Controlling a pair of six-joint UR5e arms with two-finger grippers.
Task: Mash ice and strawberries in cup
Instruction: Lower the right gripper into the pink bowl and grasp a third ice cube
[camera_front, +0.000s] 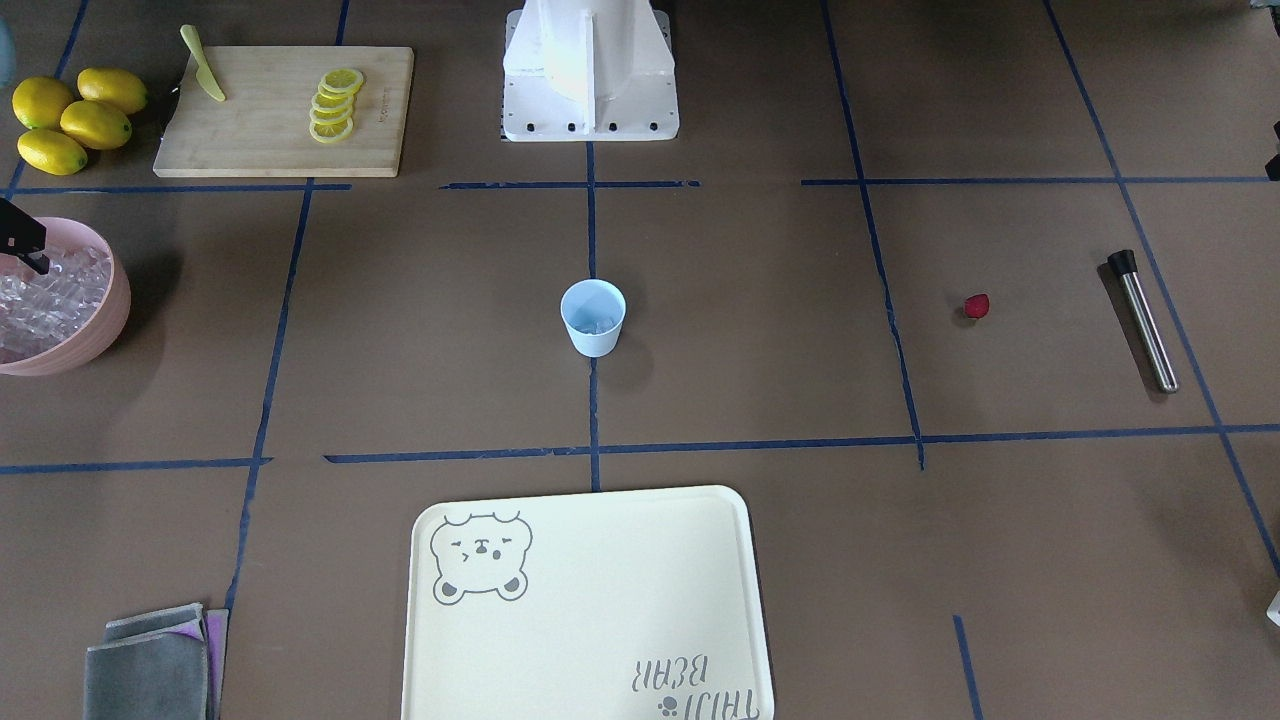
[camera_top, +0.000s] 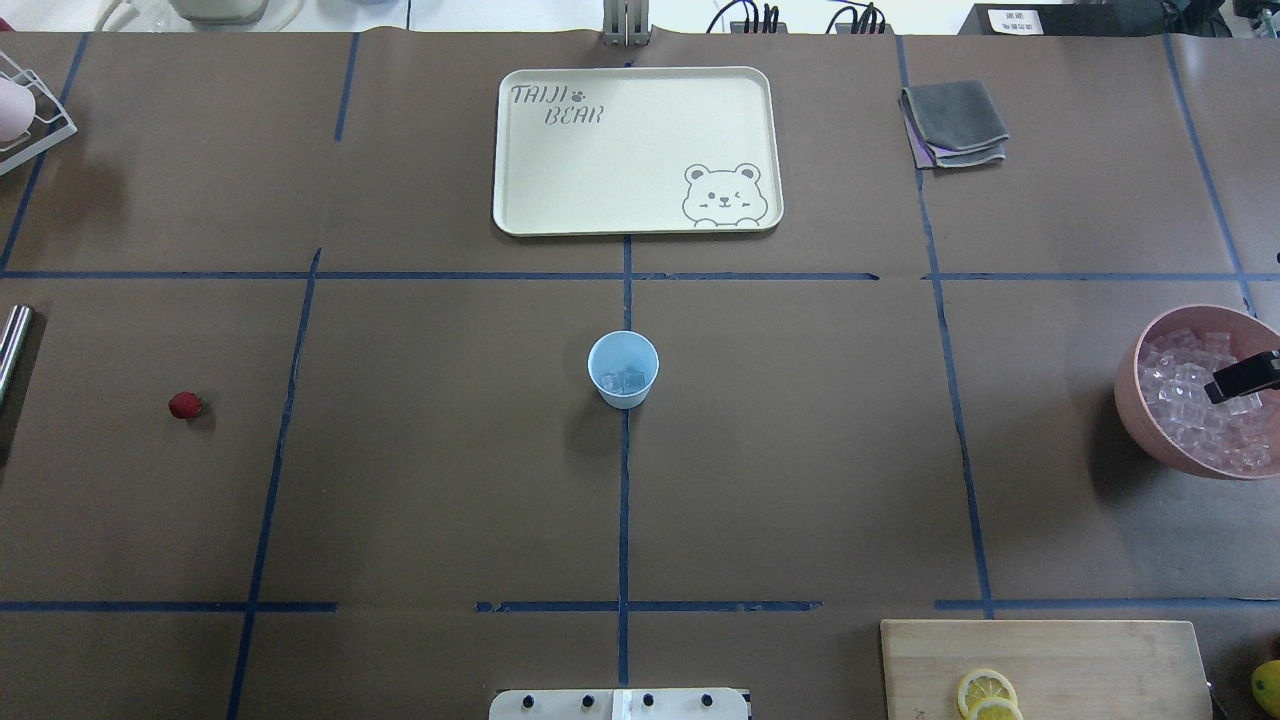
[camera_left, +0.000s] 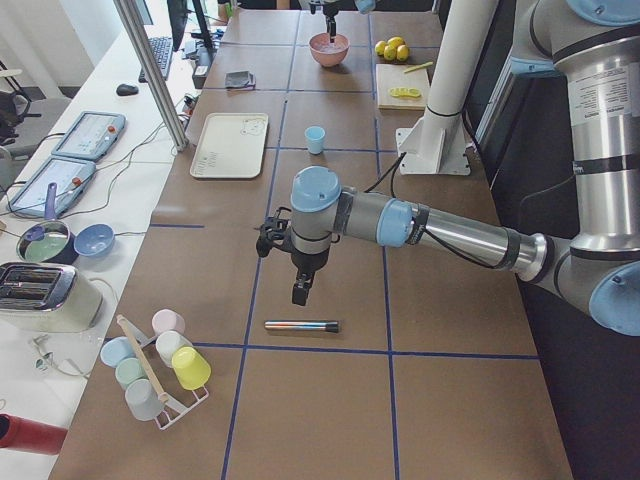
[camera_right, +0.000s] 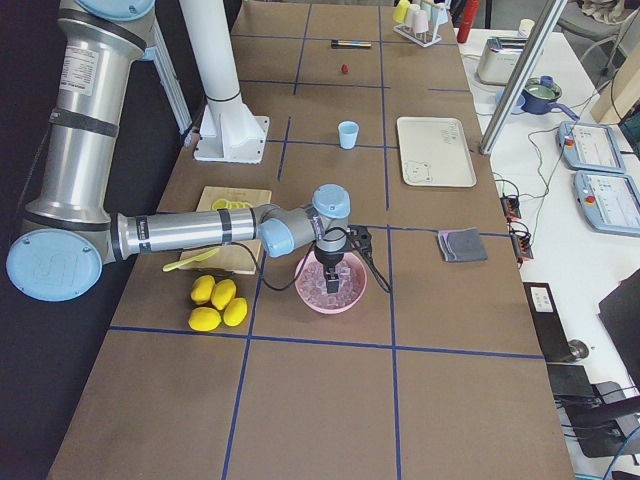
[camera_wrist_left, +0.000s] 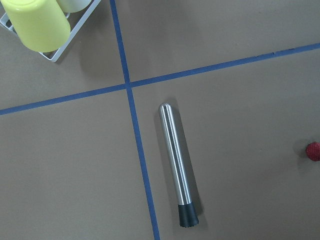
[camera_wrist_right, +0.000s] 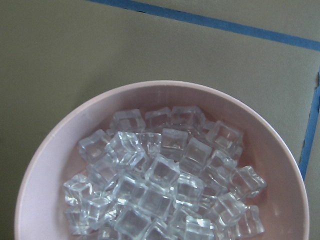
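Note:
The pale blue cup (camera_front: 593, 318) stands upright at the table's centre, with a few ice cubes (camera_top: 625, 378) in it. More ice (camera_wrist_right: 160, 185) fills the pink bowl (camera_top: 1132, 405). The strawberry (camera_front: 977, 306) lies alone on the table and shows at the right edge of the left wrist view (camera_wrist_left: 313, 150). A steel muddler (camera_wrist_left: 176, 162) with a black tip lies beside it. My left gripper (camera_left: 298, 296) hangs above the muddler; I cannot tell if it is open. My right gripper (camera_top: 1241, 378) hangs over the bowl's ice; its jaws are not clear.
A cutting board (camera_front: 270, 140) with lemon slices (camera_front: 335, 105) and a yellow knife (camera_front: 203, 78) sits by several lemons (camera_front: 70, 120). A cream tray (camera_front: 600, 620) and folded cloths (camera_front: 150, 665) lie on the operators' side. A rack of cups (camera_left: 160, 365) stands beyond the muddler.

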